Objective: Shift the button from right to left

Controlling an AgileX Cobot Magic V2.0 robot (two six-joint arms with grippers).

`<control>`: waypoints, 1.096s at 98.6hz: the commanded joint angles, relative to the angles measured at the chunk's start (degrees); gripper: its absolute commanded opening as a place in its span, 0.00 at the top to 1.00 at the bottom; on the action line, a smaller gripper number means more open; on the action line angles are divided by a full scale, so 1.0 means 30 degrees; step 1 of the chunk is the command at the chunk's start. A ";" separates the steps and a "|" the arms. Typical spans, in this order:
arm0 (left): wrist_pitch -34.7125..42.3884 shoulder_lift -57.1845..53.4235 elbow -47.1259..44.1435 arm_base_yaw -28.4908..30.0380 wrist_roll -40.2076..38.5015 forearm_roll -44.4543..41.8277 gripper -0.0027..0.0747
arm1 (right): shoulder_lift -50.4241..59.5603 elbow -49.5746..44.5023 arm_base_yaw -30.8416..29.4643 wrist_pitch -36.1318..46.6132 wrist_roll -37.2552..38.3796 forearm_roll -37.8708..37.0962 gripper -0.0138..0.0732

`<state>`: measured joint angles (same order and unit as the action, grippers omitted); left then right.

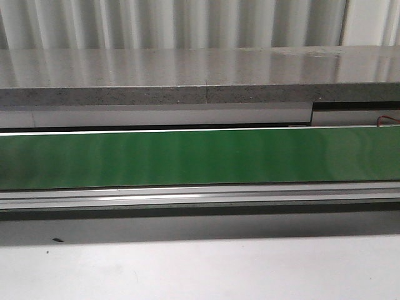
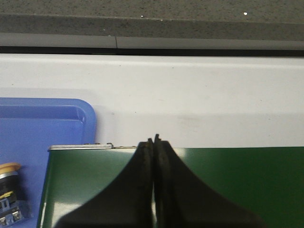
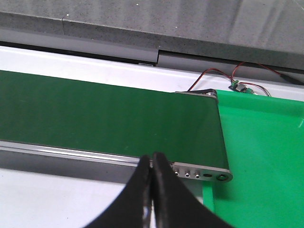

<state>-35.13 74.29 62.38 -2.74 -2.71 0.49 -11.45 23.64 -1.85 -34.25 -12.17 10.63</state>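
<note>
A button (image 2: pixel 8 192) with a yellow round head, black collar and boxy base lies in the blue tray (image 2: pixel 42 123) beyond one end of the green belt (image 2: pixel 237 180), at the edge of the left wrist view. My left gripper (image 2: pixel 154 142) hangs over that belt end, shut with nothing between its fingers, a good way from the button. My right gripper (image 3: pixel 152 159) is shut and empty above the belt's near rail (image 3: pixel 71 153) by its other end. The front view shows only the belt (image 1: pixel 200 156); neither gripper nor the button appears there.
A bright green tray (image 3: pixel 261 152) lies past the belt's right end, with red wires and a small circuit board (image 3: pixel 240 87) behind it. A grey stone ledge (image 1: pixel 200 75) runs behind the belt. White tabletop (image 1: pixel 200 269) lies in front.
</note>
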 commanded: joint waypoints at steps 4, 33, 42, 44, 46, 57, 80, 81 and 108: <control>0.2582 -0.2270 -0.1392 -0.0698 -0.0189 0.0344 0.99 | -0.0214 0.0481 0.0004 0.1505 -0.0161 0.0097 0.92; 0.4239 -0.7333 -0.6125 -0.2227 -0.0158 0.1318 0.99 | -0.0214 0.0481 0.0004 0.1505 -0.0161 0.0097 0.92; 0.4981 -0.8987 -0.7486 -0.2456 -0.0158 0.1500 0.99 | -0.0214 0.0481 0.0004 0.1505 -0.0161 0.0097 0.92; 0.5159 -0.9437 -0.7783 -0.2475 -0.0158 0.1559 0.99 | -0.0214 0.0481 0.0004 0.1505 -0.0161 0.0097 0.92; 0.5345 -0.9876 -0.8077 -0.2514 -0.0158 0.1664 0.99 | -0.0214 0.0481 0.0004 0.1505 -0.0161 0.0097 0.92; 0.6273 -1.2290 -0.9531 -0.2530 -0.0158 0.1755 0.99 | -0.0214 0.0481 0.0004 0.1505 -0.0161 0.0097 0.92; 0.7103 -1.6793 -1.1828 -0.2443 -0.0158 0.1617 0.99 | -0.0214 0.0481 0.0004 0.1505 -0.0161 0.0097 0.92; 0.6957 -1.6909 -1.1891 -0.2443 -0.0158 0.1685 0.99 | -0.0214 0.0481 0.0004 0.1505 -0.0161 0.0097 0.92; 1.0549 -2.0427 -1.5161 -0.2443 -0.0158 0.1841 0.99 | -0.0214 0.0481 0.0004 0.1505 -0.0161 0.0097 0.92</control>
<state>-13.26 14.78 18.42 -9.92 -2.71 5.22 -11.45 23.64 -1.85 -34.25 -12.17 10.63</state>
